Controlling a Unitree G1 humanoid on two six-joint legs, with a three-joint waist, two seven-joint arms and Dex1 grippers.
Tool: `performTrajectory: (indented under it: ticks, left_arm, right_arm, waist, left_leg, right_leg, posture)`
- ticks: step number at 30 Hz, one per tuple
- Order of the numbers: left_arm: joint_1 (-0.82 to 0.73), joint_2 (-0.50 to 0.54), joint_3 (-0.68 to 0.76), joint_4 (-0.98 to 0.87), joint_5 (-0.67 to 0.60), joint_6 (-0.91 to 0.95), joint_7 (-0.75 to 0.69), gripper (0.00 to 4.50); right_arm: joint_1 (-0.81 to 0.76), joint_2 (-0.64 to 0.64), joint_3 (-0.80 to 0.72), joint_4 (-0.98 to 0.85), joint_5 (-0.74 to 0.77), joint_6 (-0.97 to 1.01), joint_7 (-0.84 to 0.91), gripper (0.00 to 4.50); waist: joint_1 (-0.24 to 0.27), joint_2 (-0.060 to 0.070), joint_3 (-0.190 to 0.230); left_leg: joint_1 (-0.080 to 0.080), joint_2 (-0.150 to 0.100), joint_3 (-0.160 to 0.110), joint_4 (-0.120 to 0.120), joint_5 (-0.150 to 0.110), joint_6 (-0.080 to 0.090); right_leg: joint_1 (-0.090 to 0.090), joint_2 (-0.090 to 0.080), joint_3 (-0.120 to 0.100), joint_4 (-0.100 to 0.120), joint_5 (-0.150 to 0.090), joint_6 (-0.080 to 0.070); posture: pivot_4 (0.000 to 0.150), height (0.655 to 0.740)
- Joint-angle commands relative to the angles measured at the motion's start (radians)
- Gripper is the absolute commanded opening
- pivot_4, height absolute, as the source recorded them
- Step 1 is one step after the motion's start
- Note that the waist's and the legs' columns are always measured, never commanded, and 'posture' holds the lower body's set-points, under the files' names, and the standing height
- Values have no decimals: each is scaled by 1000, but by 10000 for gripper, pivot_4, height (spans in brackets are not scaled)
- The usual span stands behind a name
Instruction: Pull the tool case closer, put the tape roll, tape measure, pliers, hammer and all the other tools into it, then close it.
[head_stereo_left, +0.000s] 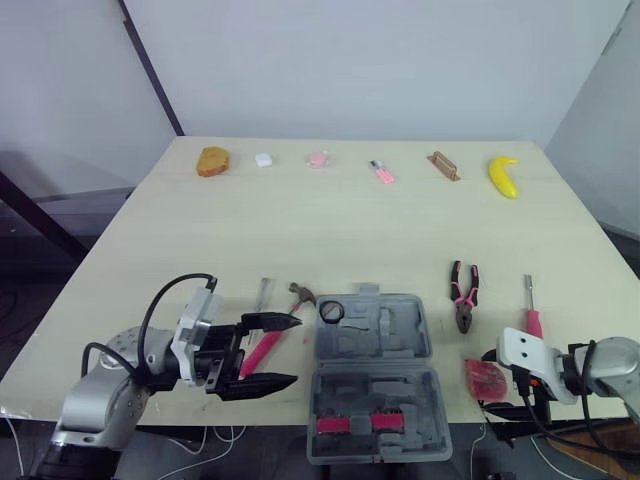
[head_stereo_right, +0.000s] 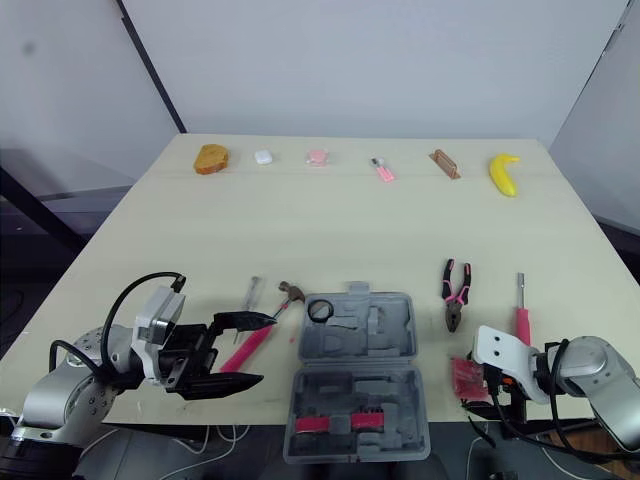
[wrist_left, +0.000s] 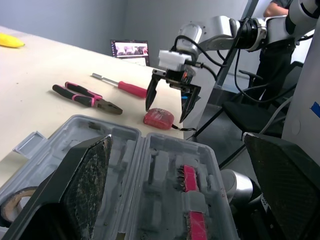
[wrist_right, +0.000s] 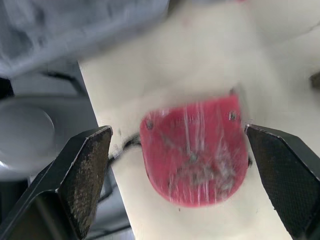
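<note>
The grey tool case (head_stereo_left: 372, 378) lies open at the table's near edge, with the black tape roll (head_stereo_left: 331, 311) in a corner of its far half. Left of it are the pink-handled hammer (head_stereo_left: 268, 343) and a thin metal tool (head_stereo_left: 263, 293). My left gripper (head_stereo_left: 296, 350) stands open beside the case, over the hammer handle. Right of the case lie the pliers (head_stereo_left: 464, 295), a pink screwdriver (head_stereo_left: 531, 312) and the red tape measure (wrist_right: 195, 155). My right gripper (wrist_left: 165, 114) hangs open just above the tape measure, a finger on either side, not touching it.
Along the far edge sit a bread piece (head_stereo_left: 213, 161), a small white item (head_stereo_left: 264, 159), pink bits (head_stereo_left: 318, 159), a brown block (head_stereo_left: 444, 165) and a banana (head_stereo_left: 504, 176). A person (wrist_left: 280, 7) stands beyond the table's right side.
</note>
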Motion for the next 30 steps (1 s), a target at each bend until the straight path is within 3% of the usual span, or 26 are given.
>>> performTrajectory:
  ticks: [1,10,11,14,23,26,30]
  left_arm:
    - [11,-4,5,-29,-2,-9,-1,45000]
    - [20,-19,2,-24,8,-24,0,45000]
    - [19,-21,2,-20,9,-26,-2,45000]
    - [19,-22,1,-17,10,-29,-4,45000]
    - [25,-42,-8,-13,22,-47,11,45000]
    - [34,-53,-2,-26,24,-47,34,45000]
    - [54,-73,15,-24,34,-71,64,45000]
  right_arm:
    - [-21,-1,-2,17,-14,-36,12,44718]
    - [-60,45,15,39,-22,-35,6,44718]
    - [-64,48,17,39,-26,-32,5,39387]
    - [-67,50,23,40,-36,-31,0,30381]
    - [-73,36,14,7,-46,-60,24,28660]
    - [-155,3,-5,-130,-1,61,61,28660]
    - [-437,-42,82,-328,69,483,112,28660]
  waist:
    - [0,0,0]
    - [0,0,0]
    - [0,0,0]
    - [0,0,0]
    - [0,0,0]
    - [-2,2,1]
    - [-14,6,4]
  left_leg:
    - [0,0,0,0,0,0]
    - [0,0,0,0,0,0]
    - [0,0,0,0,0,0]
    - [0,0,0,0,0,0]
    - [0,0,0,0,0,0]
    - [0,0,0,0,0,0]
    - [1,1,-3,0,0,0]
  right_leg:
    - [0,0,0,0,0,0]
    - [0,0,0,0,0,0]
    - [0,0,0,0,0,0]
    - [0,0,0,0,0,0]
    - [0,0,0,1,0,0]
    - [0,0,1,1,0,0]
    - [-2,0,3,2,1,0]
  posture:
    - [1500,7400]
    - [1500,7400]
    - [1500,7400]
    - [1500,7400]
    - [1500,7400]
    - [1500,7400]
    - [1500,7400]
